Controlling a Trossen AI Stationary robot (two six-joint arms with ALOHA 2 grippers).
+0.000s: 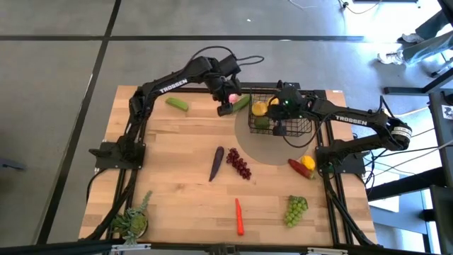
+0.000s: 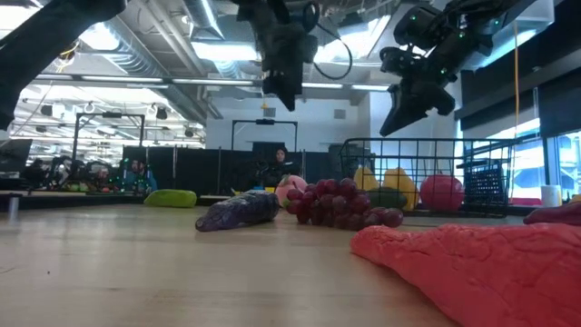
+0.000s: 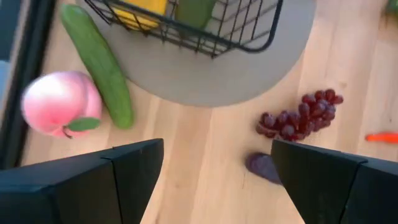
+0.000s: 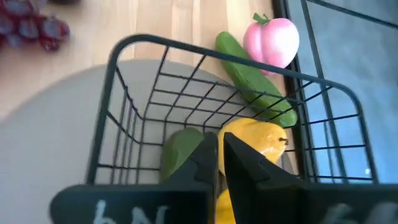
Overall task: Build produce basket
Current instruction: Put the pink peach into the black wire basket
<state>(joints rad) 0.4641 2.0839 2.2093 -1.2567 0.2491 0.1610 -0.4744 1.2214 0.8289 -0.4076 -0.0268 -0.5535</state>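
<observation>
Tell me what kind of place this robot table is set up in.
Probably a robotics lab or workshop in an industrial-style building: exposed ceiling ducts overhead, more workbenches behind, and a person seated at a far station.

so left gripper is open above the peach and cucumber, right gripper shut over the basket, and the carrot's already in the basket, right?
Not the carrot. The high view shows it lying on the table near the front edge, far from the basket. The rest holds: left gripper open above the peach and cucumber, right gripper shut over the basket.
</observation>
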